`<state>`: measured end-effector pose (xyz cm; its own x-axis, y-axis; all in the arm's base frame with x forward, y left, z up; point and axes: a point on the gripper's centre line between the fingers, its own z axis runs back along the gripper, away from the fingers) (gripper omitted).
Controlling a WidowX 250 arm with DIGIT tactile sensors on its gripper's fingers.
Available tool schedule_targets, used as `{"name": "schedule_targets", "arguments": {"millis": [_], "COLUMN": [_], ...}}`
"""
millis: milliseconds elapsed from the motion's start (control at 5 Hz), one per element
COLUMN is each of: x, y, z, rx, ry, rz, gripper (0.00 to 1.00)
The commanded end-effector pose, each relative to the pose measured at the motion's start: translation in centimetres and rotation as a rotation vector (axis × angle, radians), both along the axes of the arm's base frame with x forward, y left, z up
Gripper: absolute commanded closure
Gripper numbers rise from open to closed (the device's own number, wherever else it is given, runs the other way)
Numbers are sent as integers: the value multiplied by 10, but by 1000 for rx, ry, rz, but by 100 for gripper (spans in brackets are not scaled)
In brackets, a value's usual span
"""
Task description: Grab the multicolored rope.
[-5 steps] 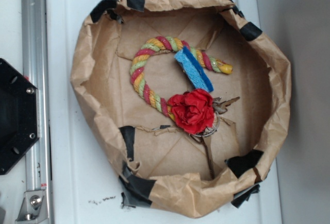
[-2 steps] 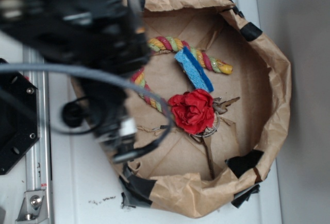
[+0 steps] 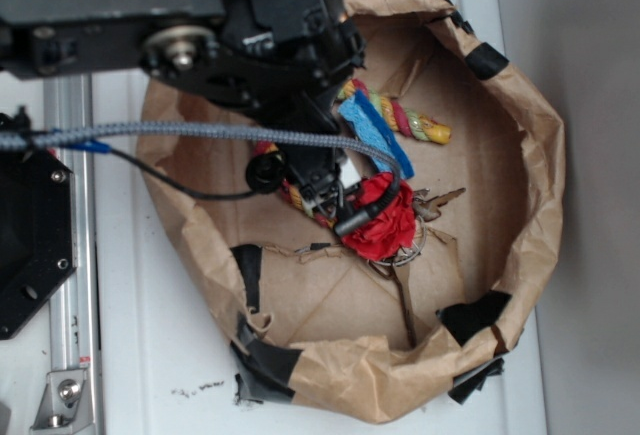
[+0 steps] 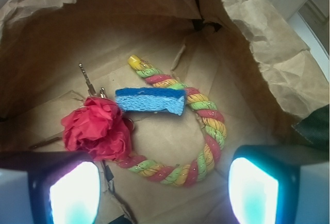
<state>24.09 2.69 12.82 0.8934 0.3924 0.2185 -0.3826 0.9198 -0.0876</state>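
The multicolored rope (image 4: 214, 131) lies curved on the brown paper floor, twisted in red, yellow, green and pink with a yellow tip (image 4: 135, 62). In the exterior view only its right end (image 3: 415, 123) and bits of its left side show past the arm. My gripper (image 4: 164, 190) is open and hovers above the rope's lower bend, which sits between the two lit pads (image 4: 72, 193) with nothing held. A blue sponge (image 4: 149, 100) rests across the rope. A red fabric flower (image 4: 95, 128) covers the rope's other end.
Everything sits inside a crumpled brown paper basket (image 3: 520, 205) with black tape patches (image 3: 470, 315) on its rim. Keys (image 4: 87, 80) stick out beside the flower. The arm and its cable (image 3: 200, 133) cover the basket's upper left. A metal rail (image 3: 70, 285) runs along the left.
The arm was out of view earlier. It has swung in from the left and now stands over the rope's curve inside the basket. The objects have not moved.
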Motion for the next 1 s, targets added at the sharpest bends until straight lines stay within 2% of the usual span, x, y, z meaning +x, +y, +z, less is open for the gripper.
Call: {"name": "schedule_targets", "arguments": {"millis": [0, 200, 400, 600, 800], "x": [4, -1, -3, -14, -1], "y": [15, 20, 29, 43, 51], "z": [13, -39, -74, -86, -100], "rx": [6, -76, -8, -33, -66], "ry": [-32, 97, 108, 115, 90], "rz": [34, 117, 199, 255, 275], "gripper": [0, 0, 0, 0, 0]}}
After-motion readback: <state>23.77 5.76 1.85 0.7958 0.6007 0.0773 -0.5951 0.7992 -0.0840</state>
